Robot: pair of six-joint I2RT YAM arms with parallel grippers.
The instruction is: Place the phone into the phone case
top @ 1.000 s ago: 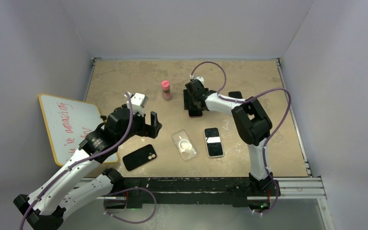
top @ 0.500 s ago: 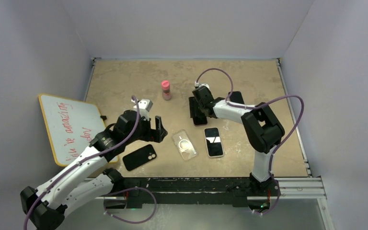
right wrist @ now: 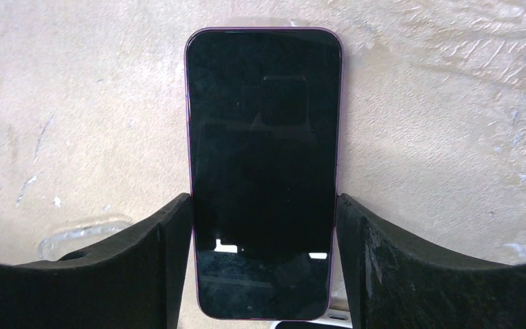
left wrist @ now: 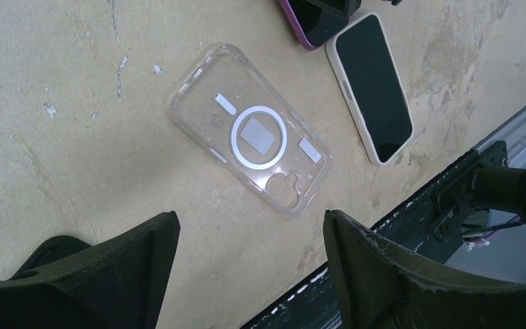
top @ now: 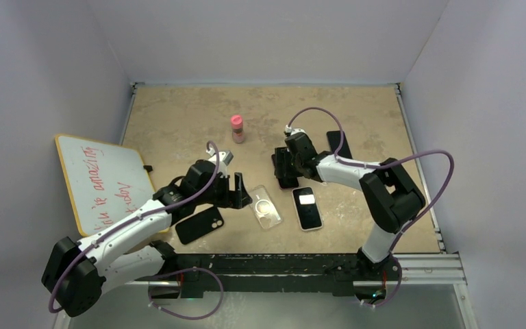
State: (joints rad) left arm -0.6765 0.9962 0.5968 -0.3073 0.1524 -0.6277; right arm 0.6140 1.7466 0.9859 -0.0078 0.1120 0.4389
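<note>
Moved: both arms have drawn in toward mid-table. The left gripper (top: 236,192) has swung across to the clear case (top: 264,207), and the right gripper (top: 286,168) has brought the purple phone (right wrist: 264,137) nearer it.
Meaning: phone and case are close but still apart, so seating has probably not begun. The left arm looks set to steady the case.
Left pincer: spread wide and empty, just beside the case's left edge.
Right pincer: pinching the purple phone across its width.
Phone: screen up, low over the table or on it, beyond the case and a white phone (top: 307,208).
Right wrist view: both fingers (right wrist: 171,233) sit flush on the phone's long edges, a grip the overhead camera hides under the wrist.
Left wrist view: the case's ring and camera cut-out are visible, but which face is up cannot be told.
Overhead only: a black phone (top: 199,225) case lies near the left arm and a pink bottle (top: 237,128) stands far back.
</note>
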